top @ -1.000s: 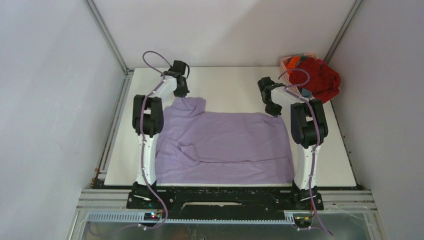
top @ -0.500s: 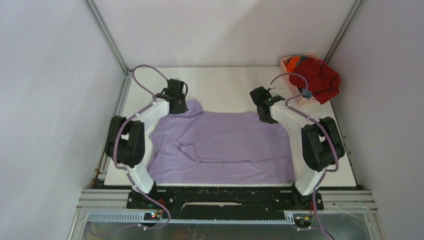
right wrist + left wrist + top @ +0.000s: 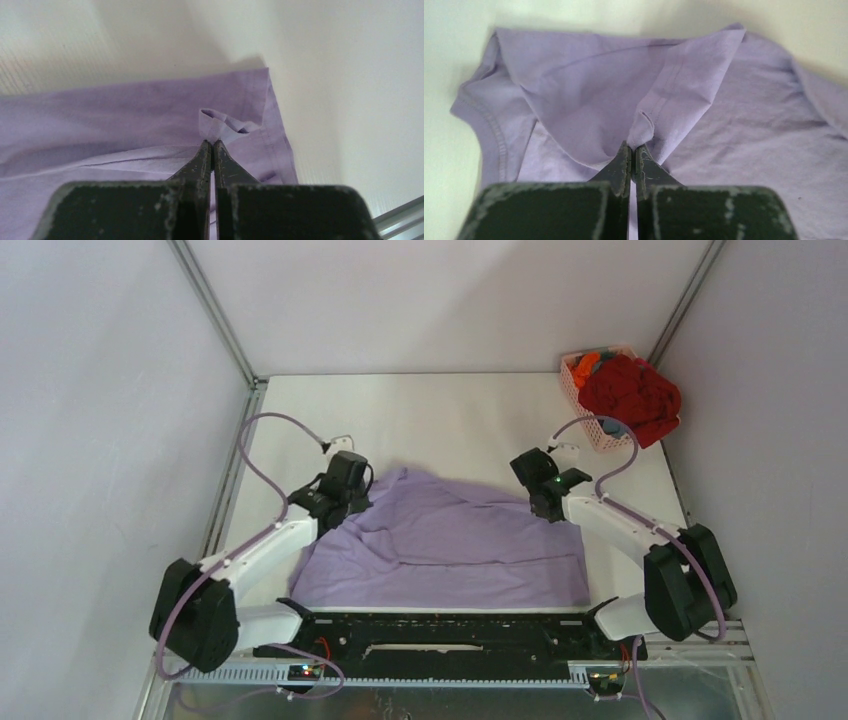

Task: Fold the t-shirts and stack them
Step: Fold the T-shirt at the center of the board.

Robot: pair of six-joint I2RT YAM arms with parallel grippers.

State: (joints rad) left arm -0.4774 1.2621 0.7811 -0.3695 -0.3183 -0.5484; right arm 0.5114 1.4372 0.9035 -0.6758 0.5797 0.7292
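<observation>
— What is on the left?

— The left gripper (image 3: pixel 631 150) sits over the far left corner of the lavender shirt (image 3: pixel 450 550). Its fingers are clenched on a raised pinch of the cloth. The wrist view shows the two tips pressed together with a stitched fold standing up between them.

— And around that pinch?

— A sleeve (image 3: pixel 489 125) with a stitched hem lies to the left of it, flat on the table (image 3: pixel 450 410). A flap of the shirt is drawn up from the far side toward the fingers.

— Where does the shirt lie as a whole?

— It is spread on the near half of the table, between the two arms. Its near edge runs just beside the table's near edge. Its far edge is rumpled and raised at both corners, with a crease running across the middle.

— The right side?

— The right gripper (image 3: pixel 212 146) grasps the shirt's far right corner. Its fingers are closed tight on a small fold of the hemmed edge, which curls up just beyond the tips. The bare table shows past that edge.

— Anything farther right?

— A basket (image 3: pixel 600 435) stands in the far right corner of the table, well apart from the lavender shirt. A dark red shirt (image 3: pixel 630 390) is heaped in it and spills over its right rim. An orange shirt (image 3: pixel 587 363) shows at its far left corner.
</observation>
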